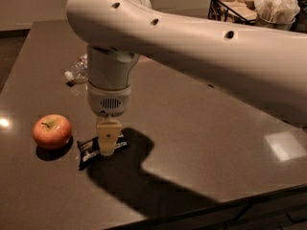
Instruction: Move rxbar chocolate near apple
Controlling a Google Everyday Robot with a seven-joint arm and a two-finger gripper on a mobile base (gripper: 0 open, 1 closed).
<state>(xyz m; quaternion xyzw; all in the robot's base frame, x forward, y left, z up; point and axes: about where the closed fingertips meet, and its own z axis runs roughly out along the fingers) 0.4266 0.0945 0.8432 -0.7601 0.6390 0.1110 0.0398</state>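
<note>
The rxbar chocolate [88, 147], a flat black bar with white lettering, lies on the dark table [201, 128] just right of the apple. The apple [52, 131] is red-orange with a short stem and sits at the front left. A narrow gap of table separates the two. My gripper [108, 143] points straight down from the big white arm [192, 37] and is right over the middle of the bar, covering part of it. It stands a little right of the apple.
A clear plastic water bottle [76, 71] lies at the back left, partly hidden behind the arm. A black wire basket [230, 8] and a cup with paper napkins [276, 8] stand at the back right. The table's front edge [216, 210] runs along the lower right.
</note>
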